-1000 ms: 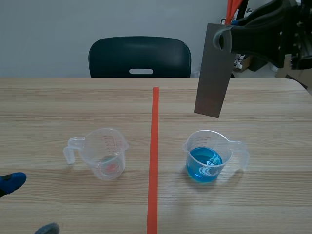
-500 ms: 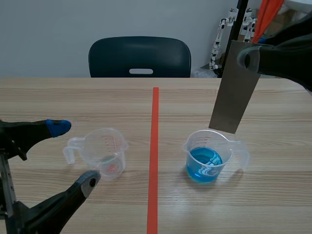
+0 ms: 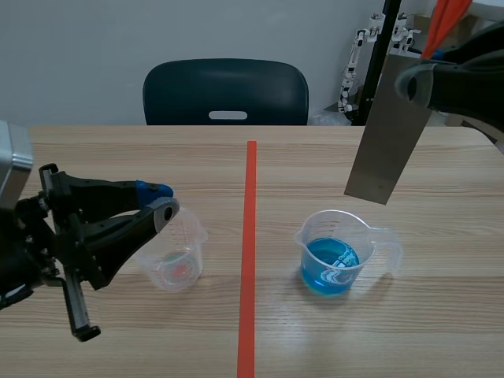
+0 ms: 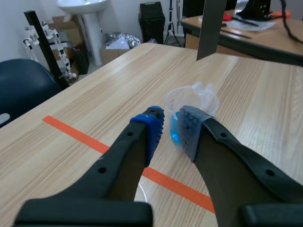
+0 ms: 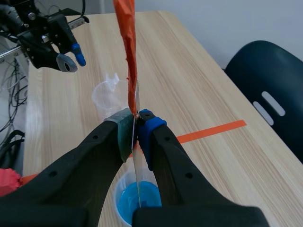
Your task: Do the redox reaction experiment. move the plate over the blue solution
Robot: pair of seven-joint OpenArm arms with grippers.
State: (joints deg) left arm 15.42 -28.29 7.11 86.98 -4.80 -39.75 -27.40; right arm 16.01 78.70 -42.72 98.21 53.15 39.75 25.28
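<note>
**No legible writing in any view**

The only print in sight is a faint red measuring scale on the wall of the clear measuring cup (image 3: 179, 260), and a faint scale and white markings on the cup of blue solution. The clear cup stands on the table (image 3: 94, 157), to the left of the orange-red tape line. The scales' ticks and figures are too small and pale to read. No word, brand name, number or sign can be made out anywhere else.
</note>
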